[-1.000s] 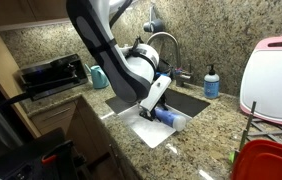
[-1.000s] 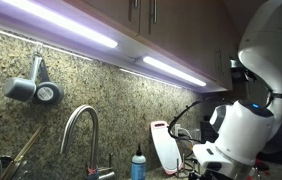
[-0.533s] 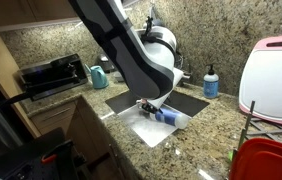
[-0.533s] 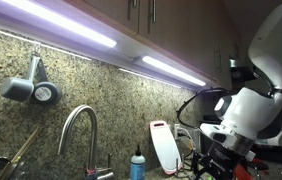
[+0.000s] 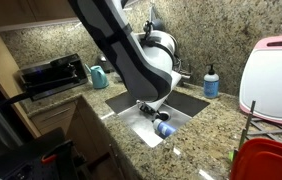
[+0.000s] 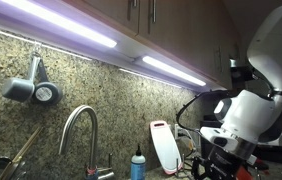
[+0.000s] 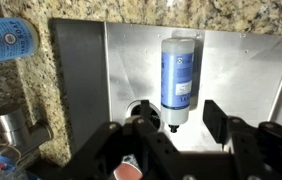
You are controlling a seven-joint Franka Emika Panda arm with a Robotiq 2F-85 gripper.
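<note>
blue-labelled bottle [image 7: 179,82], flat in sink [image 7: 81,70]

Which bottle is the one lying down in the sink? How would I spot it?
Find the steel sink set into the speckled stone counter. Lying flat in its basin, just beyond the pincer, is a clear bottle with a blue label. Unlike the blue bottle on the counter, it lies inside the basin.

bottle [image 7: 179,82] lying mid-sink [image 7: 91,70], faucet [image 5: 166,42] apparently behind
</note>
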